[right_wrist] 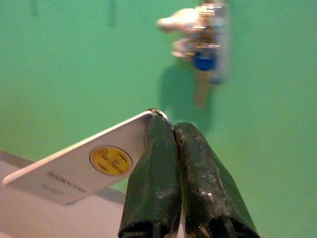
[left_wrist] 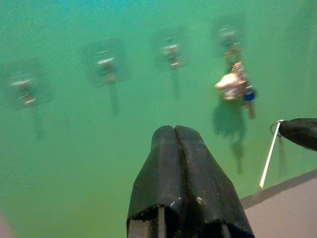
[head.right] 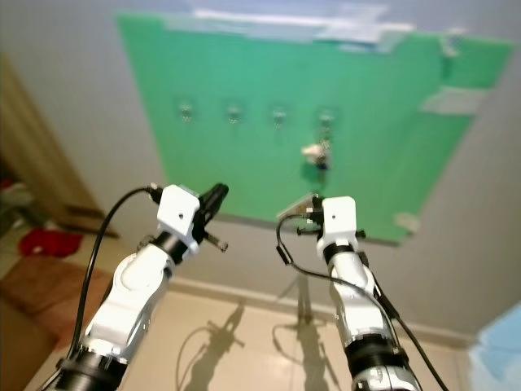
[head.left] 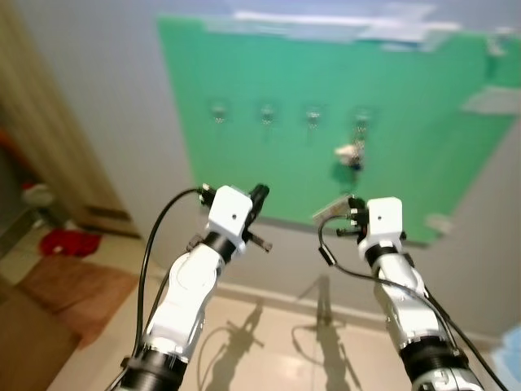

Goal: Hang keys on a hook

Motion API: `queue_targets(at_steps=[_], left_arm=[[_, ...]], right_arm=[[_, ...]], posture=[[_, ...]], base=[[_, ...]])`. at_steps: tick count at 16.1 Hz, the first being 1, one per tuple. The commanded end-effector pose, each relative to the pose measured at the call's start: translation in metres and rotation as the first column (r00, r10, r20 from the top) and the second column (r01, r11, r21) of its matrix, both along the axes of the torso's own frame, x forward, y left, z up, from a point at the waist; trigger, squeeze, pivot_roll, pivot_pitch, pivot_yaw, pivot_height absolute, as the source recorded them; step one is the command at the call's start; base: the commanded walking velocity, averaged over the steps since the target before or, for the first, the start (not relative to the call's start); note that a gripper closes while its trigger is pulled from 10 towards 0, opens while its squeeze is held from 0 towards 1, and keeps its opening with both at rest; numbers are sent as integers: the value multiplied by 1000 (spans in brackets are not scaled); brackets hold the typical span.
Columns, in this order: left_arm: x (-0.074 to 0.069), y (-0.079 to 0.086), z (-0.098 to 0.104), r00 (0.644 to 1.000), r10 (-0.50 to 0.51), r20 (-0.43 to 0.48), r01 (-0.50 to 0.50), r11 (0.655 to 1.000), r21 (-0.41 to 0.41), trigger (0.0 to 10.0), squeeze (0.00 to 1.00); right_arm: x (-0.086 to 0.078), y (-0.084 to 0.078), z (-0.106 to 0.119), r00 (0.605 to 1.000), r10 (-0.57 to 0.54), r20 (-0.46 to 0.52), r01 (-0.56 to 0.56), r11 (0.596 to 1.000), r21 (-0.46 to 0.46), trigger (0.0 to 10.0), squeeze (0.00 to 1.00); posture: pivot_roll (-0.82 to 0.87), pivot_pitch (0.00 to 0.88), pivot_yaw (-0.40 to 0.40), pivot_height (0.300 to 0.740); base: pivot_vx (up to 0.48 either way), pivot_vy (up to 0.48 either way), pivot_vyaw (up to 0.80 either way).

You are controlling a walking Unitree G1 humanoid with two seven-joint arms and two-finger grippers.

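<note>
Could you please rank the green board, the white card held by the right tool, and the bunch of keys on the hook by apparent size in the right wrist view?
1. Green board, spanning the background.
2. White card, pinched by the right tool; nearness to the camera enlarges it.
3. Bunch of keys, blurred, hanging on the board.

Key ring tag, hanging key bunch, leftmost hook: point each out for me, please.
key ring tag (right_wrist: pixel 74 171), right wrist view, on the white card's flat face.
hanging key bunch (left_wrist: pixel 233 85), left wrist view, on its pale fob.
leftmost hook (head.left: pixel 218 112), left eye view, on its mounting pad.
</note>
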State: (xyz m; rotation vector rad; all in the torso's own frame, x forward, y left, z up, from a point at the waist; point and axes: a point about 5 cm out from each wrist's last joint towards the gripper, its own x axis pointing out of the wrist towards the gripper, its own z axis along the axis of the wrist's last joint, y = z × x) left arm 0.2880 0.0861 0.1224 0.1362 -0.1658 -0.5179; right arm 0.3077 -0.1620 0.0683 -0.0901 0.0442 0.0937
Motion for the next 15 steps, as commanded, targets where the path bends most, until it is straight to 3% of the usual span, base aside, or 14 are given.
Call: queue_targets(at_steps=[1,8,13,15], left_arm=[[1,4,2,1000,11,7,-11,1000,9,10000,0],[1,-3,-4,1000,-18,-18,20,997,77,10000,0],[-1,-5,-5,999,-37,-23,38,997,68,10000,0],[-2,-6,-4,999,-48,-18,49,996,72,10000,0]], right_arm=[[4,8,9,999,31,37,-31,1000,-2,0,0],[6,9,11,998,45,41,-45,999,-8,0,0],[4,9,9,998,45,36,-45,999,-7,0,0],[3,9,9,998,44,35,-43,999,-7,0,0]], posture=[[-41,0,48,740],[-43,0,45,740],[-48,0,49,740],[-48,0,49,740]], base=[[304,371,0],[456,45,0],[0,0,0],[0,-448,0]])
